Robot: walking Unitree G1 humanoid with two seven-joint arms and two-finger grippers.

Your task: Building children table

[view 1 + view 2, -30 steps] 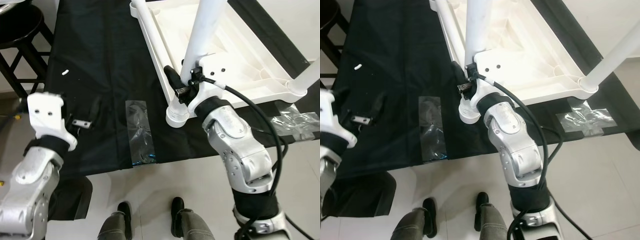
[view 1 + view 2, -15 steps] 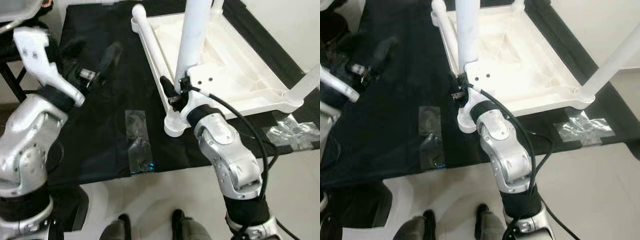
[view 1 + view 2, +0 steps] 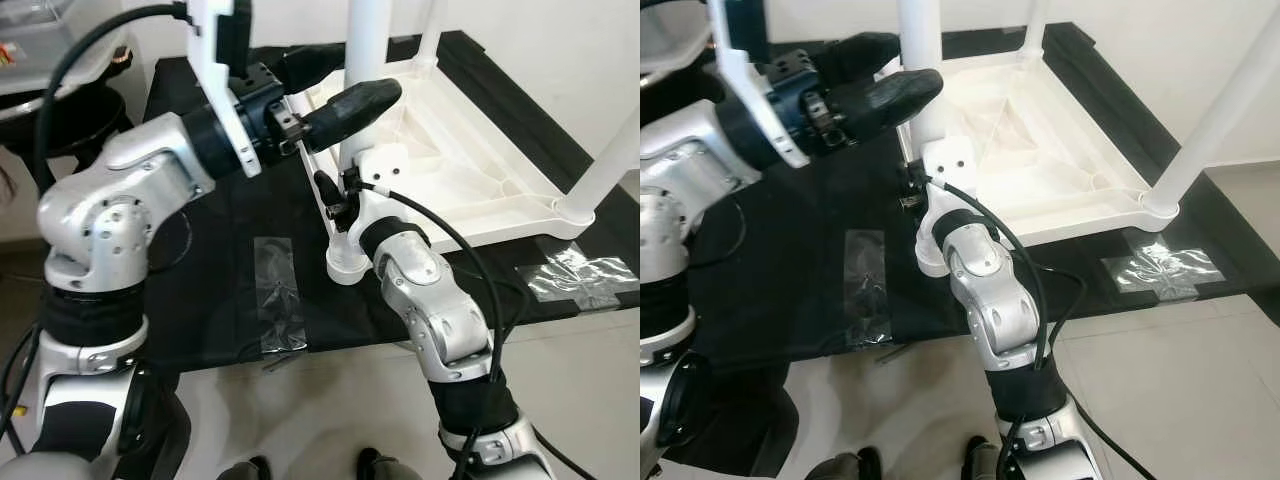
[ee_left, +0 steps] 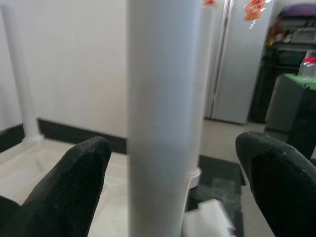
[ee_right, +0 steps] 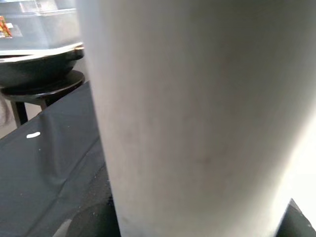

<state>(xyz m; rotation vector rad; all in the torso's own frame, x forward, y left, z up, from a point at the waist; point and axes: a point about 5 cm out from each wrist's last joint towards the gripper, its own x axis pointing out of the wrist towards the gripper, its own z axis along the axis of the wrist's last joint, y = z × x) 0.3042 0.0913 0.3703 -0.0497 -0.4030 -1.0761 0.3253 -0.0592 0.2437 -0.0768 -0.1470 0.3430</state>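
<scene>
The left gripper [image 3: 335, 85] is up high, and its two black fingers [image 4: 74, 182] are spread wide apart. A white table leg [image 3: 366, 60] stands between them, but the fingers do not touch it. One finger is on each side of the leg.

The right gripper [image 3: 335, 195] is lower down, at the bottom of the same leg. I can see one black finger [image 3: 327, 190] poking out beside the leg. The white wrist block hides the rest, so I cannot tell if this gripper is squeezing the leg or not. From the right wrist view, the leg is very close and blurry.

The leg stands up from the near corner of a white children's table [image 3: 470, 190]. The table lies upside down, so its flat top is down on a work table and its legs point up. Another leg [image 3: 610, 165] stands at the corner on the robot's right, and one more leg [image 3: 428, 40] stands at the far side. A round white socket [image 3: 345, 265] sticks out at the near corner, just by the right gripper.

The table rests on a black cloth [image 3: 220, 270] spread on the work table. Shiny clear tape [image 3: 275, 295] is stuck on the cloth near its front edge. More tape [image 3: 580, 275] holds the cloth down on the robot's right. A black round stool [image 3: 85, 115] stands to the robot's left, behind the silver left arm [image 3: 110, 210].
</scene>
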